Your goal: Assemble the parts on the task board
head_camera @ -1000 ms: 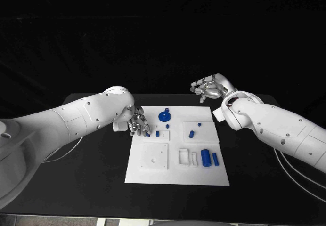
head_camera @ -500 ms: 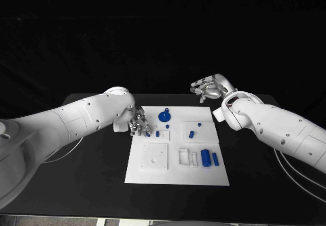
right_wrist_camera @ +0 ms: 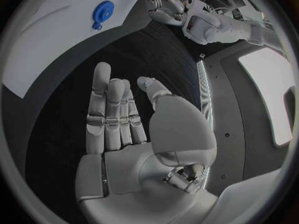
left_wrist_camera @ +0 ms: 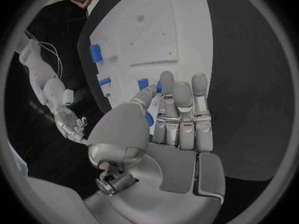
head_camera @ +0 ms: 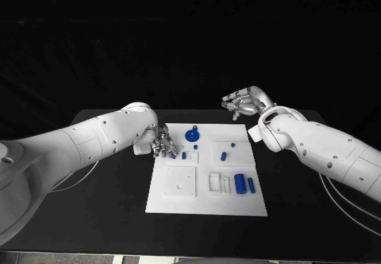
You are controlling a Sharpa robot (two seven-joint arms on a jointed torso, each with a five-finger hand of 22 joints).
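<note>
A black worktop (head_camera: 103, 209) carries a white board (head_camera: 208, 204) lying flat at its middle. Nearest the robot, the board's front part is bare; just beyond it sit a raised white square (head_camera: 181, 181) on the left and, to its right, two blue cylinders (head_camera: 240, 181) lying flat beside small white blocks. Farther back, small blue pegs (head_camera: 224, 156) stand on a second white square, and a round blue disc (head_camera: 192, 135) lies near the board's far edge. The left hand (head_camera: 161, 143) hovers at the board's left edge, its fingers straight and close together, reaching toward a small blue piece (left_wrist_camera: 143, 83); whether they touch it cannot be told. The right hand (head_camera: 244, 104) hangs beyond the board's far right corner, over the worktop, fingers loosely apart and holding nothing.
</note>
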